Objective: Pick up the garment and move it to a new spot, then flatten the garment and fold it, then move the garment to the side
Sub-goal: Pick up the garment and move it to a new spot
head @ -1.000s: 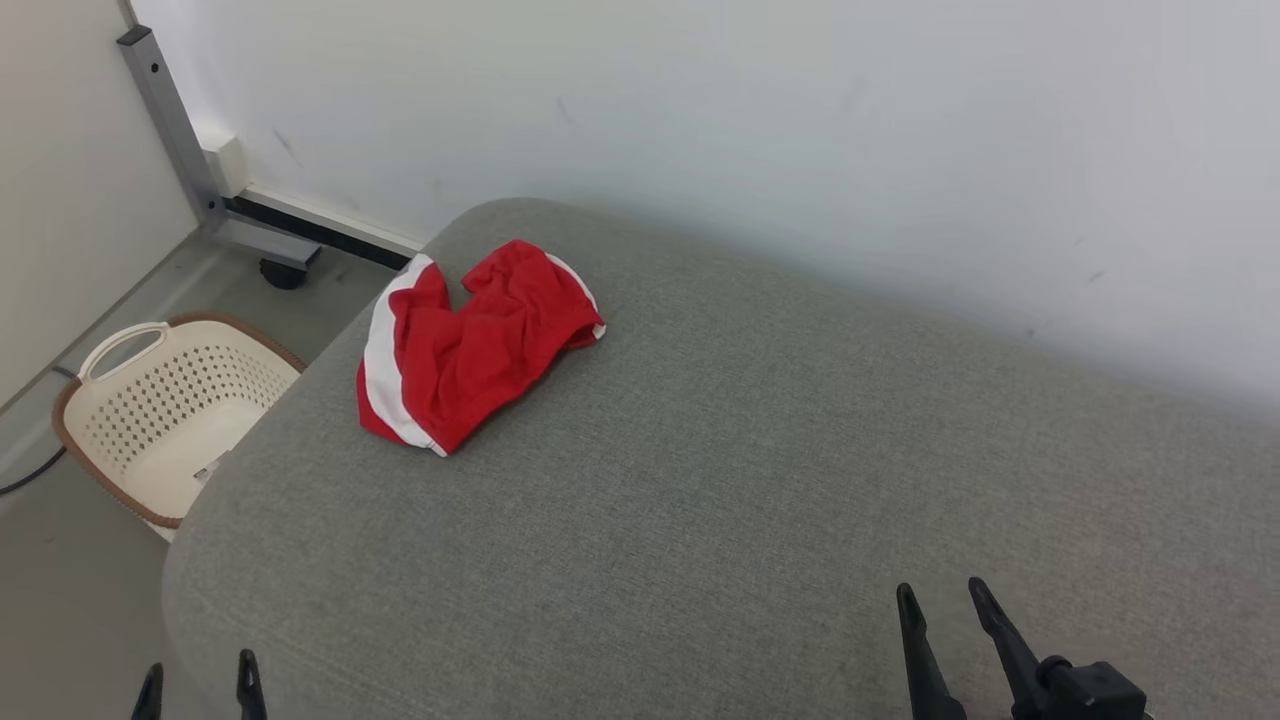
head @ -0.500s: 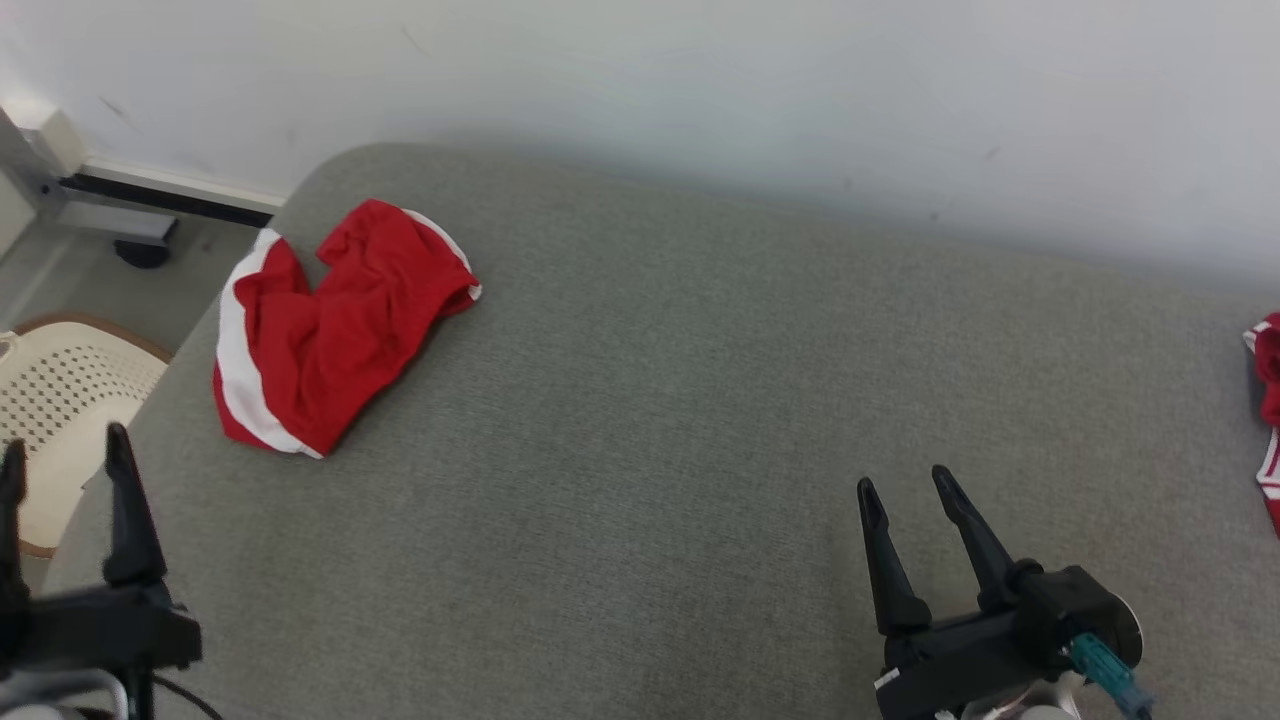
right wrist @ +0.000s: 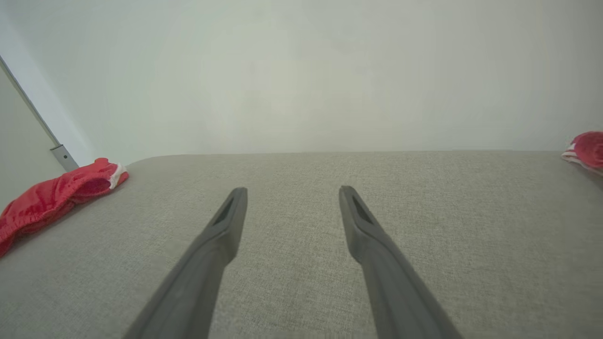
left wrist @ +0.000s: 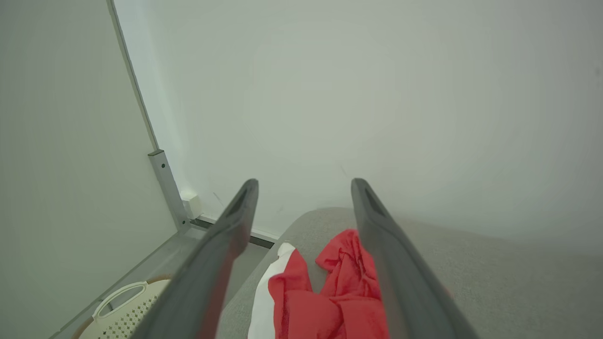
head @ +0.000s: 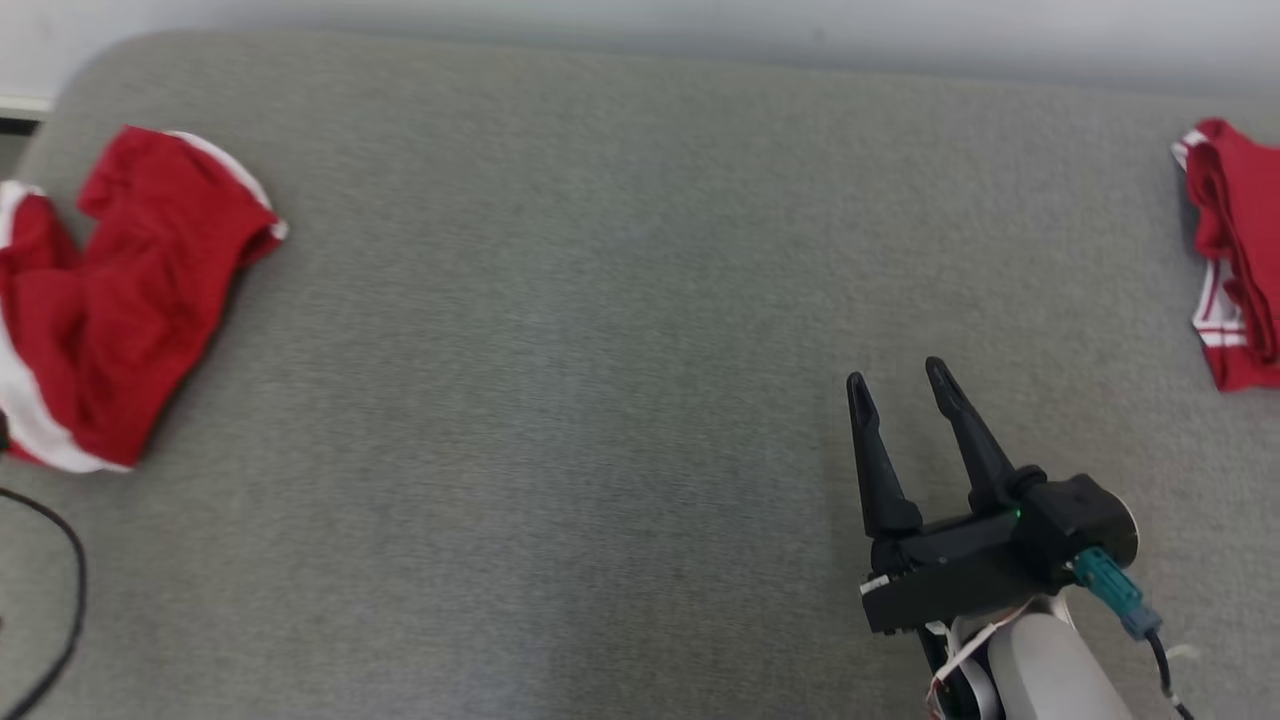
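Red, white-trimmed garment (head: 120,300) crumpled at left end of grey cushion (head: 600,300), long axis slanting near-left to far-right. Lies straight ahead of nearer left gripper (left wrist: 304,188), spread and empty; well apart from right gripper (head: 895,385), likewise spread, over cushion's right half.

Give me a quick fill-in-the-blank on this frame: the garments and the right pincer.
1. The crumpled garment at the left end of the cushion is red with ____ trim.
2. The right pincer is over bare cushion with its jaws ____.
3. A second red garment lies at the cushion's ____ edge.
Missing words: white; open; right.
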{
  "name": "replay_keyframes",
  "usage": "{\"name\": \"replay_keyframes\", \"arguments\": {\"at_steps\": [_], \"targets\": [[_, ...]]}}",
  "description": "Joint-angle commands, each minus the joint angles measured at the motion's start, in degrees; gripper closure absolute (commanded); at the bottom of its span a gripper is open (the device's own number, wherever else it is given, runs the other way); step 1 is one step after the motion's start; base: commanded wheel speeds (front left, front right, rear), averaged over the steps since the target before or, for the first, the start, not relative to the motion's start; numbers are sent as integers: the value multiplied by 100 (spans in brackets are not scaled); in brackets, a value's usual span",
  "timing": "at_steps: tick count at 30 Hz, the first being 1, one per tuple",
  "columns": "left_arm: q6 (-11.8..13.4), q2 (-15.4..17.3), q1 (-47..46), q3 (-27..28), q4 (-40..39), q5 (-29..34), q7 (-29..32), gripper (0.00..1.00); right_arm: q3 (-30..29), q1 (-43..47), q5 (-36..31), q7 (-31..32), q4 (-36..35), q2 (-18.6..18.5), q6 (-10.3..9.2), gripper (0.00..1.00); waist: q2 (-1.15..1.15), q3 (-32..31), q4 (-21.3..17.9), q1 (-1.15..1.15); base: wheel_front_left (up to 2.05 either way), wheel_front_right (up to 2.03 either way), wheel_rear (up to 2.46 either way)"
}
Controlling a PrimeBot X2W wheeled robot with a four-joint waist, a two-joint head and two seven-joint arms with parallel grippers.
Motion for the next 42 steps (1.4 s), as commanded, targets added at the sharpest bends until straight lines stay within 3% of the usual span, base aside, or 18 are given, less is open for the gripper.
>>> {"name": "replay_keyframes", "arguments": {"at_steps": [1,3,13,19,30,31,32,42], "targets": [[-9,79,-165,-9,89,-96,34,0,28,-97,50,-22,-29,0,3,0,-2,540,-546,-2,0,0,0],[-10,293,-503,-78,474,-145,200,0,29,-212,56,-22,-47,0,3,0,-2,678,-690,-2,0,0,0],[-9,765,-1184,-488,1686,-290,777,0,56,-327,104,-21,-71,1,3,0,-2,874,-916,-2,0,0,0],[-9,835,-1405,-772,2479,-440,1389,0,54,-355,100,-22,-62,1,3,0,-2,869,-944,-2,0,0,0],[-9,844,-1519,-1092,3253,-601,2013,0,69,-397,89,-22,-34,1,3,0,-2,857,-971,-2,0,0,0],[-9,856,-1520,-1125,3275,-616,1986,58,67,-386,93,-22,-28,1,3,0,-2,852,-973,-2,0,0,0],[-9,890,-1522,-1147,3283,-609,1898,100,64,-383,97,-22,-19,1,3,0,-2,844,-975,-2,0,0,0],[-6,1017,-1692,-1269,3168,-682,892,100,-30,-209,147,-22,82,1,3,0,-2,413,-893,-2,0,0,0]]}}
